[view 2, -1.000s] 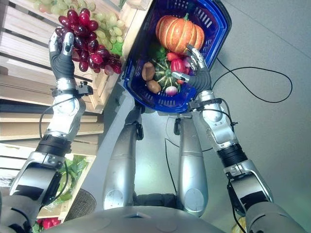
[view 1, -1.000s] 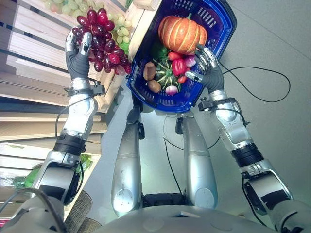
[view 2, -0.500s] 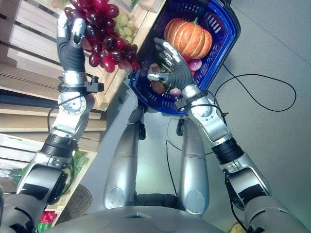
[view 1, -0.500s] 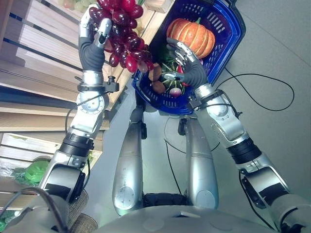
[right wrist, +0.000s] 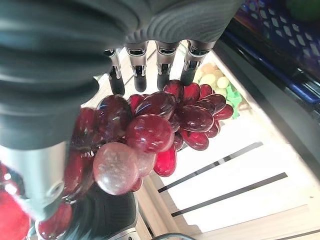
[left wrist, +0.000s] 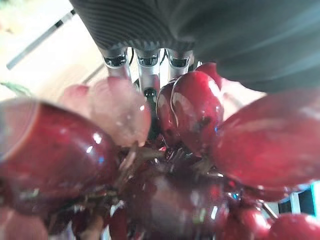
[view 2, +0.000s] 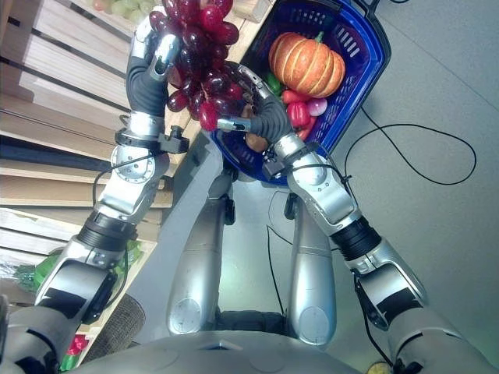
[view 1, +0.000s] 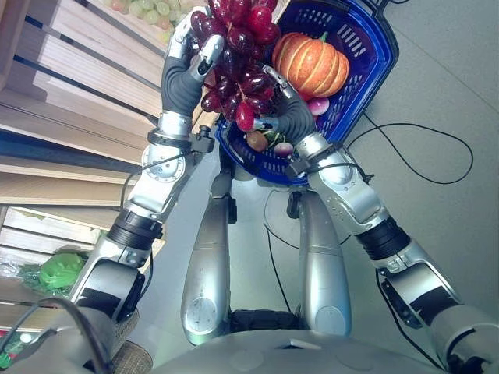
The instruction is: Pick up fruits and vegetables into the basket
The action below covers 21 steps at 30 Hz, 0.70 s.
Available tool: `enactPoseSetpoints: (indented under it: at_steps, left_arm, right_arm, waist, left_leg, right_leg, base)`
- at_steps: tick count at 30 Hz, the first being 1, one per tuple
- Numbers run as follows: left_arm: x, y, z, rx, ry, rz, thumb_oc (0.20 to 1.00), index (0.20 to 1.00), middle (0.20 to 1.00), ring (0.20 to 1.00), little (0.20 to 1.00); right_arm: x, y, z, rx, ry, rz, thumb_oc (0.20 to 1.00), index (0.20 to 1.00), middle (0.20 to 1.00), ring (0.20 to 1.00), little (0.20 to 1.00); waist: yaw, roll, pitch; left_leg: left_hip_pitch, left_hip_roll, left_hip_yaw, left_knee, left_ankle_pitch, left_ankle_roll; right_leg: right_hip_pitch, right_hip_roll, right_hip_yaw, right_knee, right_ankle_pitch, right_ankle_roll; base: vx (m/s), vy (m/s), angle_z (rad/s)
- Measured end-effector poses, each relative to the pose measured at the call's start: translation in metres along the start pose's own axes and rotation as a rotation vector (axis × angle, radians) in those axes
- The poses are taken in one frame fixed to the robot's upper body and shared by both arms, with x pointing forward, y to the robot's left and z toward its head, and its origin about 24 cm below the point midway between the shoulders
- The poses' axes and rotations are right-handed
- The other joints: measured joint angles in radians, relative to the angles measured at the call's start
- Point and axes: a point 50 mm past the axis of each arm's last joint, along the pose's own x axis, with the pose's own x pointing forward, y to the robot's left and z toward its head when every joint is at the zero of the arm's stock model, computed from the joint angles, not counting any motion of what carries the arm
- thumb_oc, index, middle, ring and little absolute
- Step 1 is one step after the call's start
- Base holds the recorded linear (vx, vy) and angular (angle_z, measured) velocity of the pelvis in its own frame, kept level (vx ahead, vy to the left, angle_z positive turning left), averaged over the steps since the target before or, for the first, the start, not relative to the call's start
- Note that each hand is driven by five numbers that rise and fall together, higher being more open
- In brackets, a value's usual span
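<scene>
No writing can be read on anything here. At far left, slatted wooden shelves (view 1: 70,101) carry green grapes (view 1: 144,8) at the top and leafy greens (view 1: 58,273) lower down. The left hand (view 1: 187,66) has its fingers curled round a bunch of red grapes (view 1: 242,54), held up beside the near rim of the blue basket (view 1: 366,62). The right hand (view 1: 284,109), fingers spread and relaxed, sits under the bunch. The basket holds a pumpkin (view 1: 312,62), a red pepper (view 2: 298,113) and smaller vegetables.
</scene>
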Motion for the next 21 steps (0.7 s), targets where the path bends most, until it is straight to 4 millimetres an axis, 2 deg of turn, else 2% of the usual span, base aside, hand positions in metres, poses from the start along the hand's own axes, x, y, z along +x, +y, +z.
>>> enactPoseSetpoints:
  at_steps: [15, 17, 18, 21]
  left_arm:
    - [-0.001, -0.01, -0.003, -0.133, 0.025, -0.043, 0.2, 0.2, 0.2, 0.2, 0.2]
    - [0.0, -0.01, -0.003, -0.135, 0.024, -0.05, 0.2, 0.2, 0.2, 0.2, 0.2]
    - [0.0, -0.011, -0.003, -0.14, 0.023, -0.049, 0.2, 0.2, 0.2, 0.2, 0.2]
    - [0.0, -0.01, -0.003, -0.166, 0.03, -0.042, 0.2, 0.2, 0.2, 0.2, 0.2]
  right_arm:
    - [0.001, 0.009, -0.003, 0.058, 0.016, 0.001, 1.0, 1.0, 1.0, 1.0, 1.0]
    - [0.002, 0.011, -0.003, 0.063, 0.015, 0.006, 0.288, 0.288, 0.288, 0.288, 0.288]
    - [0.002, 0.012, -0.003, 0.064, 0.016, 0.009, 0.2, 0.2, 0.2, 0.2, 0.2]
    - [0.001, 0.012, -0.004, 0.065, 0.02, 0.01, 0.2, 0.2, 0.2, 0.2, 0.2]
  waist:
    - [0.0, 0.0, 0.0]
    - [-0.001, 0.0, 0.0]
    - [-0.001, 0.0, 0.0]
    - [-0.001, 0.0, 0.0]
  left_leg:
    - [0.006, -0.012, -0.004, -0.015, 0.007, 0.006]
    - [0.007, -0.011, -0.005, -0.016, 0.007, 0.007]
    - [0.007, -0.011, -0.005, -0.016, 0.01, 0.011]
    - [0.007, -0.011, -0.006, -0.016, 0.011, 0.012]
  right_leg:
    - [0.004, -0.013, -0.004, 0.001, -0.004, 0.006]
    - [0.006, -0.012, -0.005, -0.002, -0.004, 0.006]
    - [0.006, -0.012, -0.006, -0.002, -0.004, 0.006]
    - [0.007, -0.012, -0.008, -0.002, -0.004, 0.006]
  base:
    - [0.0, -0.001, 0.01]
    - [0.0, 0.0, 0.0]
    - [0.0, 0.0, 0.0]
    - [0.0, 0.0, 0.0]
